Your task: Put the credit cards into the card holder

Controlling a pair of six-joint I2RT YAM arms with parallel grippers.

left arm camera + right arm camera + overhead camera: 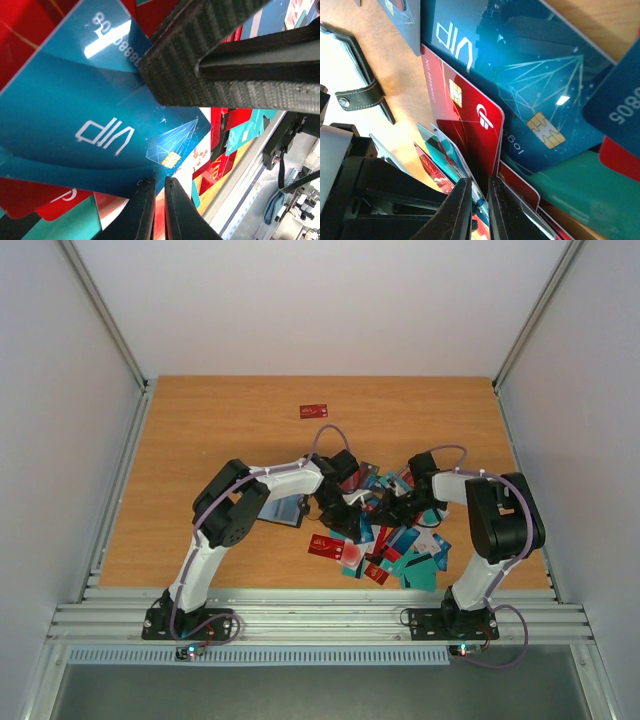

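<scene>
The left gripper [159,184], fingers nearly together, is touching a blue VIP card [60,100]. The right gripper [479,183] is pinching a red card [470,122]. Both arms are bending inward over the credit cards [410,555].

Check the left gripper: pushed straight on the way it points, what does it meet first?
Most likely the glossy blue plastic VIP card with the gold chip, lying just ahead of the nearly closed jaws of the left gripper; depth is unclear.

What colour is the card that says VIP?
Blue. The VIP card shows best in the left wrist view.
</scene>
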